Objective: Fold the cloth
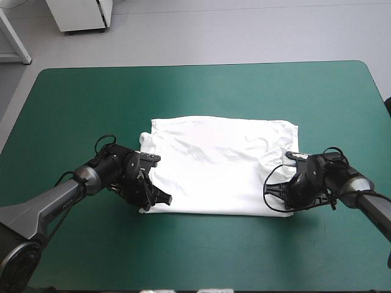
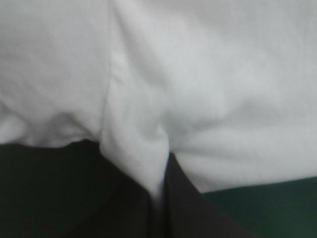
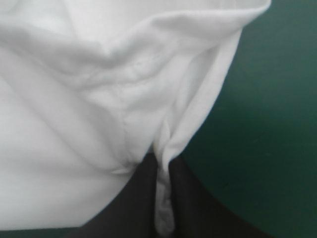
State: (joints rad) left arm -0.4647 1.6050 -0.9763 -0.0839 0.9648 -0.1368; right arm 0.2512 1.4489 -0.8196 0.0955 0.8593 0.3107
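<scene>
While I watch from far away, I see the white T-shirt [image 1: 214,168] lying flat in the middle of the teal-green table [image 1: 201,97]. My left gripper [image 2: 159,171] sits at the shirt's near left corner, and its black fingers are squeezed together on a fold of the cloth. My right gripper [image 3: 164,166] is at the near right corner, and its fingers pinch the shirt's edge too. Both corners are bunched up a little where the fingers hold them.
</scene>
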